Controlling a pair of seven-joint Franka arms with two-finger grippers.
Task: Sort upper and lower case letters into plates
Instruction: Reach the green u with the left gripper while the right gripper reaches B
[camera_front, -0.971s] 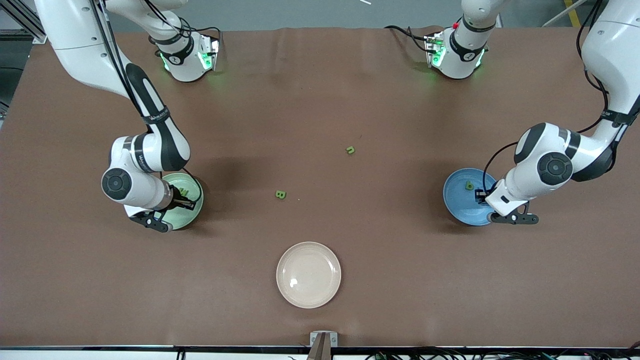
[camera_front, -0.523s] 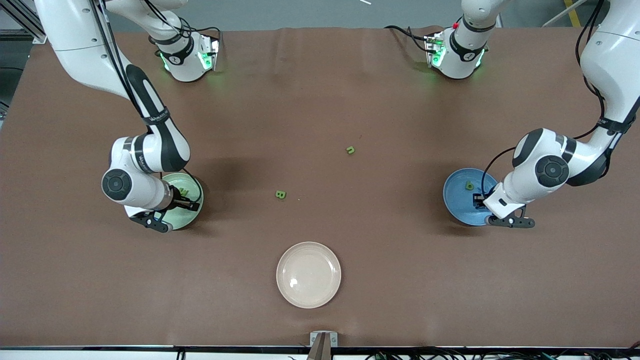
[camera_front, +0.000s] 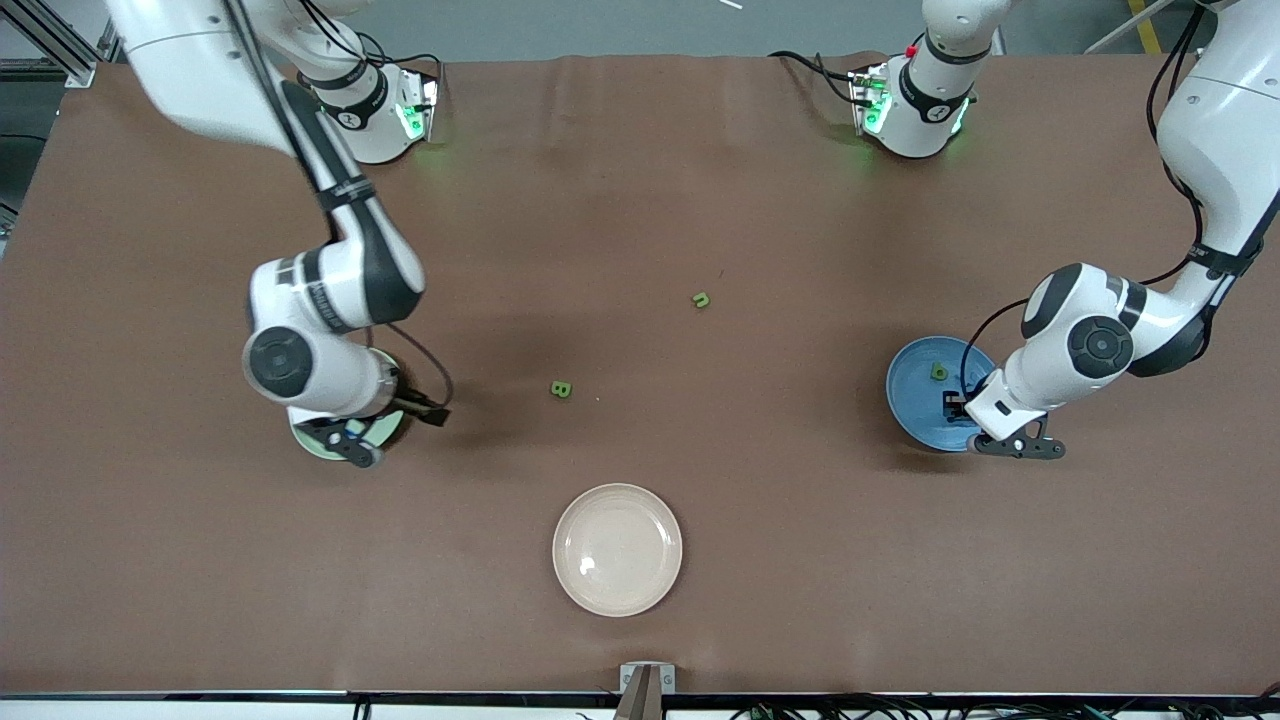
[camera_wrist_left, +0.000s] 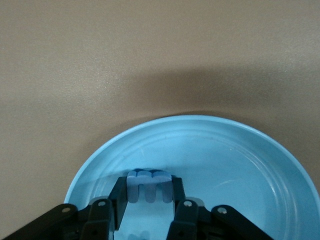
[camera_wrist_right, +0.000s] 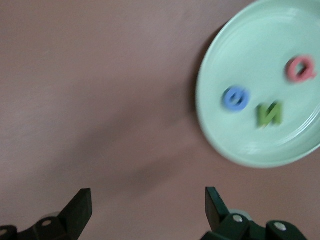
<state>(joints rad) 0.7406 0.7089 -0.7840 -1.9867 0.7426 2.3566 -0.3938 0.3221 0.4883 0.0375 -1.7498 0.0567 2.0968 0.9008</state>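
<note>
My left gripper (camera_front: 955, 405) is low over the blue plate (camera_front: 910, 400), shut on a pale blue small letter m (camera_wrist_left: 148, 186). In the left wrist view the gripper (camera_wrist_left: 148, 194) hangs just above the plate's floor (camera_wrist_left: 225, 165). A green letter (camera_front: 938, 372) lies in that plate. My right gripper (camera_front: 432, 412) is open and empty over bare table beside the mint green plate (camera_front: 385, 430), which its arm mostly hides. The right wrist view shows the gripper (camera_wrist_right: 147, 200) wide open. That plate (camera_wrist_right: 250, 145) holds a red Q (camera_wrist_right: 300, 69), a blue letter (camera_wrist_right: 235, 98) and a green N (camera_wrist_right: 270, 114).
A green B (camera_front: 561, 389) and a green n (camera_front: 701, 299) lie loose on the brown table near its middle. A cream-beige plate (camera_front: 617, 549) stands nearer the front camera, with nothing in it.
My right arm has swung off the mint plate toward the table's middle, its gripper open. My left gripper has shifted slightly over the blue plate, still holding the m.
</note>
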